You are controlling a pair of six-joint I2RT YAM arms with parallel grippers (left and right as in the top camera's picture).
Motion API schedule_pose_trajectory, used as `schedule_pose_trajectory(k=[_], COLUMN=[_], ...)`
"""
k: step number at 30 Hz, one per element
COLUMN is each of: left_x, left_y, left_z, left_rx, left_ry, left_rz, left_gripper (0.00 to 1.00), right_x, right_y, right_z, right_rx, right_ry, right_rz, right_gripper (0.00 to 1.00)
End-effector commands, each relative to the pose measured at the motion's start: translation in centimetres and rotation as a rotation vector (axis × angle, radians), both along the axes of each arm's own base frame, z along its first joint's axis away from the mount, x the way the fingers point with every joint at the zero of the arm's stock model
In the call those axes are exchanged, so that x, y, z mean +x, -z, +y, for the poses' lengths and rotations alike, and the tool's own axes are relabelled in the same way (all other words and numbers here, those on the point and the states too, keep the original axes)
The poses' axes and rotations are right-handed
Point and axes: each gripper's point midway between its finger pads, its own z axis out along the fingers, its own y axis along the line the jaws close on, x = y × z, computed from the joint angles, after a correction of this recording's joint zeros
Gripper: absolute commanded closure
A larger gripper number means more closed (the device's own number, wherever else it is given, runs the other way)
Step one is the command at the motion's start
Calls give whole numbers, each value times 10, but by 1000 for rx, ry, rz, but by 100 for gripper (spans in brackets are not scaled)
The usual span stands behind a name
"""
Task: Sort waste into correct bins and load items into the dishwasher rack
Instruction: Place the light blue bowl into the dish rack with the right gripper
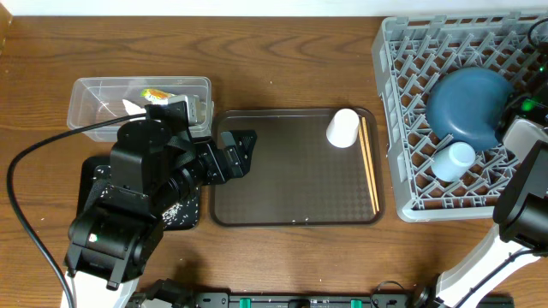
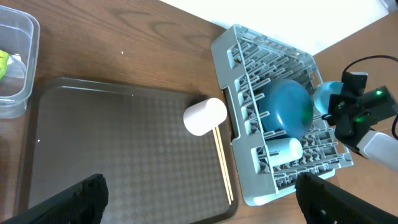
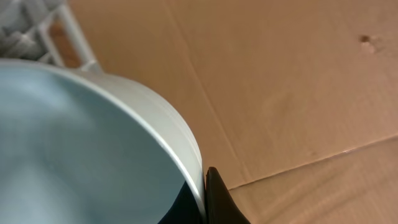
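Right gripper point(image 3: 205, 198) is seen pinched shut on the rim of the small light-blue bowl point(image 3: 93, 137), which is held at the right side of the dishwasher rack point(image 1: 402, 128), close beside the big dark-blue bowl point(image 1: 467, 107); whether it is already resting on the grid cannot be told. Left gripper point(image 1: 242, 152) is held with its jaws spread wide and nothing between them, above the left end of the brown serving tray point(image 1: 291, 197). Much of the loading can be counted as done: the dark-blue bowl is placed upside down in the rack and the small pale-blue cup point(image 1: 452, 161) is laid just beside it. Of the waste, the crinkled green-yellow foil wrapper point(image 1: 157, 94) and what is taken for the crumpled white tissue point(image 1: 130, 106) are found in the clear tub point(image 1: 86, 90), and loose white rice grains point(image 1: 175, 211) are scattered on the black tray point(image 1: 193, 201), largely hidden under the left arm point(image 1: 128, 197). The carrot piece cannot be picked out with certainty. What is judged to be left: the light-blue bowl is to be released into the rack, and the white cup point(image 1: 342, 128), standing on the serving tray, and the wooden chopsticks point(image 1: 370, 175) just beside it are yet to be carried over
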Motion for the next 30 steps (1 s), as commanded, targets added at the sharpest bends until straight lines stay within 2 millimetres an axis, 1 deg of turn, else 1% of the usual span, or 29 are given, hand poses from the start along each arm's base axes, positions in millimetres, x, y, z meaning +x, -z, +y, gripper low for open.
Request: schedule_pose_trajectory(k=[1,6,8,10,15,21,24,30], left_x=[0,0,0,0,0,0,0,0], left_y=[-7,-7,-7,-7,-7,-7,-7,-7], left_z=[-1,-1,-1,-1,-1,-1,-1,-1], left_rx=[-10,-10,-10,-10,-10,-10,-10,-10], left_ry=[7,7,7,7,7,7,7,7], left_rz=[-15,-15,-15,-15,-15,-15,-15,-15], left_gripper=[1,2,2,1,1,1,1,2], right_x=[3,2,3,5,10,17,26,49], right_y=[2,15,17,14,0,-2,-4,-6], right_z=[-1,2,3,5,11,21,32,67], right_rx=[23,72,78,73,39,19,18,8], right_ry=[-12,-8,-10,-15,-20,-44,-80,-177], right_rz=[-32,-21,-18,-28,-88,-58,-65,-54], right_gripper=[99,99,99,99,99,99,99,99])
